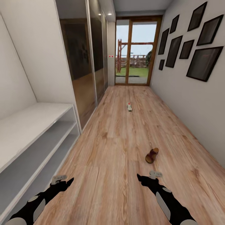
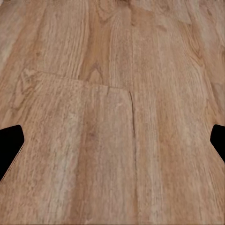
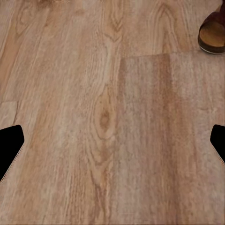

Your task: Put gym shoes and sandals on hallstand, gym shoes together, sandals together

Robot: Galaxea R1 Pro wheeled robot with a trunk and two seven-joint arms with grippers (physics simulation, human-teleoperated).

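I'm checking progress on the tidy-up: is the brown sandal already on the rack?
No: in the head view the sandal lies on the wood floor, well apart from the rack.

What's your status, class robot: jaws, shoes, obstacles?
Both grippers, left and right, jaws open, empty. One sandal near right arm, one gym shoe farther down corridor. Hallstand left. Path unobstructed.
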